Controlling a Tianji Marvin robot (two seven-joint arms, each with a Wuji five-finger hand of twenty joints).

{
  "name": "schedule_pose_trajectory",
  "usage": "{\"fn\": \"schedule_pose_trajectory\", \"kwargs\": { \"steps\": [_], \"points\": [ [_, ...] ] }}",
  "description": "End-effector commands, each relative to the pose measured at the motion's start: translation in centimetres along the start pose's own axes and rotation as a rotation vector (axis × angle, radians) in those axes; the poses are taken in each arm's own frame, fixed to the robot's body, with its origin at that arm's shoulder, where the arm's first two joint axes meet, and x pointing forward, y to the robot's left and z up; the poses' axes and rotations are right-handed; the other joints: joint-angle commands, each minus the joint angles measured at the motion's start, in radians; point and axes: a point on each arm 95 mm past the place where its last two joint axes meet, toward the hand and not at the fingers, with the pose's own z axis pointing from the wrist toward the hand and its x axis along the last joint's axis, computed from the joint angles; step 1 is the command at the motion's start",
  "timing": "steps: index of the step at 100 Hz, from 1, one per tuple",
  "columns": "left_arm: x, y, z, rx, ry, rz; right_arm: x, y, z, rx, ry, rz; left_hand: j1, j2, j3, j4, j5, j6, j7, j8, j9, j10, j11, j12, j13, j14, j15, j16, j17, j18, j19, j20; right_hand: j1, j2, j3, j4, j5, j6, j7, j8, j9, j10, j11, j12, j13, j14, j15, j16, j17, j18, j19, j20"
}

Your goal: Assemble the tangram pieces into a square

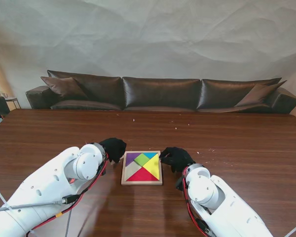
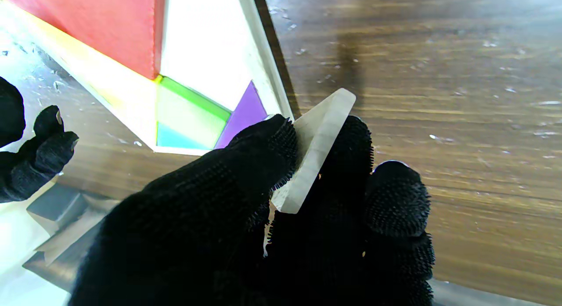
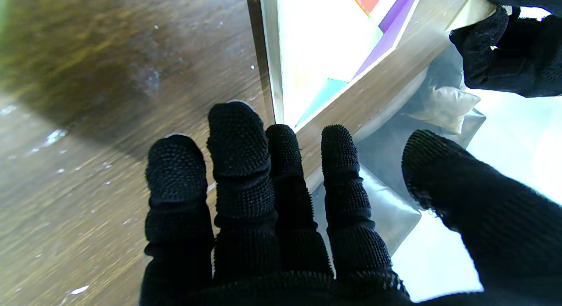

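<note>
Tangram tray point(image 1: 142, 182) sits mid-table, w/ purple, green, teal, yellow & red pieces point(image 1: 149, 168) inside. Left hand point(image 1: 113, 148) is just beside tray's far-left corner, thumb & fingers pinched on a pale wooden piece point(image 2: 318, 143) held on edge, off the tray. Right hand point(image 1: 175, 158) is at tray's far-right corner, fingers point(image 3: 239, 139) spread, holding nothing. Brown table point(image 1: 246, 143) has scattered crumbs; dark sofa point(image 1: 160, 93) stands beyond it.

I am seeing the square wooden tray point(image 1: 141, 182) lying flat on the dark wooden surface point(image 1: 237, 143), partly filled with flat coloured tangram pieces: purple point(image 1: 131, 158), green point(image 1: 141, 159), teal point(image 1: 150, 155), yellow point(image 1: 153, 167), red point(image 1: 142, 175). One pale wooden triangular piece point(image 2: 317, 143) is sitting pinched edge-up between black-gloved fingers point(image 2: 263, 152), just beside the tray's rim.
</note>
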Motion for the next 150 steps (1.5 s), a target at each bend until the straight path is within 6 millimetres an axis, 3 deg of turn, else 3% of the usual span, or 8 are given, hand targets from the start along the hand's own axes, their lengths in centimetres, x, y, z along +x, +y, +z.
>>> {"fn": "schedule_pose_trajectory", "kwargs": {
  "steps": [1, 44, 51, 95, 121, 150],
  "points": [
    [2.2, 0.1, 0.1, -0.017, 0.036, -0.011, 0.1, -0.4, -0.1, 0.018, 0.006, 0.004, 0.062, 0.037, 0.041, 0.015, -0.013, 0.024, 0.003, 0.004, 0.007, -0.011, 0.016, 0.018, 0.005, 0.003, 0.038, 0.021, -0.009, 0.012, 0.062, 0.027, -0.008, 0.027, -0.022, 0.027, -0.011, 0.003, 0.012, -0.006, -0.025, 0.024, 0.012, -0.011, -0.015, 0.004, 0.017, -0.004, -0.132, 0.007, 0.03, 0.024],
    [6.0, 1.5, 0.7, -0.048, -0.064, 0.024, 0.1, -0.4, -0.1, 0.018, 0.004, 0.003, 0.06, 0.041, 0.048, 0.013, -0.022, 0.034, -0.005, 0.009, -0.005, 0.001, 0.016, 0.014, -0.023, 0.017, 0.136, -0.006, -0.035, 0.007, 0.121, 0.045, -0.007, 0.027, -0.022, 0.027, -0.009, 0.002, 0.012, -0.006, -0.024, 0.025, 0.012, -0.011, -0.017, 0.005, 0.017, -0.004, -0.133, 0.007, 0.03, 0.025],
    [6.4, 1.7, 0.8, -0.038, -0.086, 0.02, 0.1, -0.4, -0.1, 0.018, 0.004, 0.004, 0.061, 0.035, 0.053, 0.014, -0.021, 0.038, -0.006, 0.009, -0.003, 0.004, 0.017, 0.012, -0.027, 0.035, 0.148, -0.009, -0.035, 0.007, 0.126, 0.045, -0.007, 0.026, -0.022, 0.027, -0.009, 0.002, 0.012, -0.006, -0.024, 0.025, 0.012, -0.01, -0.017, 0.005, 0.017, -0.004, -0.134, 0.007, 0.03, 0.025],
    [7.3, 3.5, 1.9, -0.004, -0.196, 0.004, 0.1, -0.4, -0.1, 0.02, 0.004, 0.003, 0.034, 0.023, 0.078, 0.018, -0.022, 0.042, -0.003, 0.004, 0.006, 0.005, 0.024, 0.007, -0.024, 0.03, 0.201, -0.022, -0.044, -0.011, 0.148, 0.046, -0.009, 0.027, -0.022, 0.027, -0.007, 0.002, 0.013, -0.006, -0.025, 0.024, 0.012, -0.01, -0.016, 0.003, 0.016, -0.004, -0.133, 0.006, 0.03, 0.025],
    [7.6, 4.3, 2.0, 0.021, -0.245, -0.008, 0.0, -0.4, -0.1, 0.023, 0.004, 0.001, 0.008, 0.008, 0.097, 0.015, -0.028, 0.045, -0.001, -0.008, 0.013, 0.008, 0.034, 0.003, -0.03, 0.039, 0.303, -0.031, -0.059, -0.013, 0.196, 0.06, -0.007, 0.027, -0.022, 0.027, -0.004, 0.002, 0.014, -0.005, -0.026, 0.024, 0.012, -0.011, -0.017, 0.003, 0.016, -0.004, -0.133, 0.006, 0.029, 0.025],
    [8.2, 4.7, 1.8, 0.019, -0.285, 0.013, 0.1, -0.5, -0.1, 0.025, 0.005, 0.001, -0.034, -0.005, 0.099, 0.005, -0.061, 0.047, -0.021, -0.036, 0.0, 0.01, 0.027, 0.003, -0.047, 0.013, 0.396, -0.033, -0.085, -0.006, 0.228, 0.076, -0.008, 0.029, -0.023, 0.027, 0.001, 0.0, 0.016, -0.003, -0.025, 0.025, 0.013, -0.01, -0.016, 0.003, 0.017, -0.004, -0.133, 0.007, 0.029, 0.025]
  ]
}}
